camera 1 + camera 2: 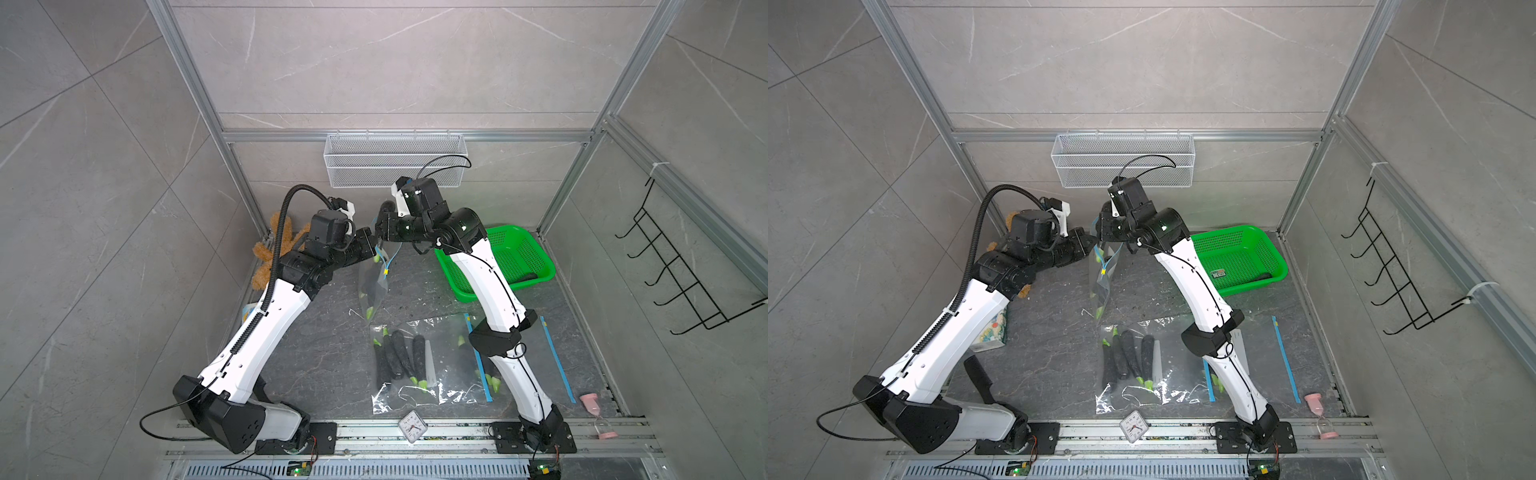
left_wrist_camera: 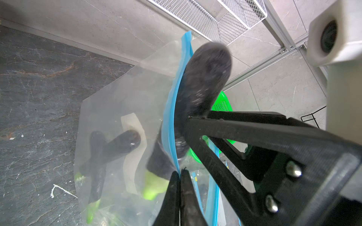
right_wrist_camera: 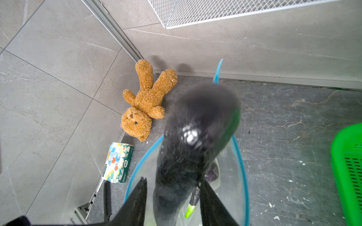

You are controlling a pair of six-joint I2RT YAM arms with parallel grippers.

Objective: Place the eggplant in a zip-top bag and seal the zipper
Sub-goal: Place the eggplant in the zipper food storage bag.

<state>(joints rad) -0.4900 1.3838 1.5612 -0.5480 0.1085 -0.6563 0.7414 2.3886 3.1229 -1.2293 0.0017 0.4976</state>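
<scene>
Left gripper [image 2: 179, 173] is seen clamped shut on the blue zipper rim of the zip-top bag [image 2: 117, 117], which is held above the tabletop with its mouth open. Right gripper [image 3: 173, 181] is seen with its jaws parted around the eggplant [image 3: 195, 127]; a gap is visible between one finger [image 3: 140, 195] and the dark skin. The eggplant is blurred and is placed in the bag's mouth, its lower part ringed by the zipper and its rounded end above the rim. Other eggplants are seen through the bag's clear wall.

The cell is enclosed by grey marbled wall tiles [image 1: 395, 62] and framed by aluminium rails [image 1: 399, 136]. The work surface [image 1: 324, 353] is a dark, veined slab flecked with white specks. A white mesh basket [image 1: 395, 160] is hung on the back rail, and a black wire hook rack [image 1: 685, 274] is fixed to the wall on the robot's right. A green plastic basket [image 1: 523, 257] is set in the far right corner of the slab. Clear bags [image 1: 449, 374] holding eggplants are laid flat near the front edge. A brown teddy bear [image 3: 145, 103] is laid in the far left corner, with a tissue pack [image 3: 117, 162] and a black comb [image 3: 107, 197] along the left edge. A small clock [image 1: 412, 426] is rested on the front rail, and a pink hourglass [image 1: 590, 402] is laid at the front right corner.
</scene>
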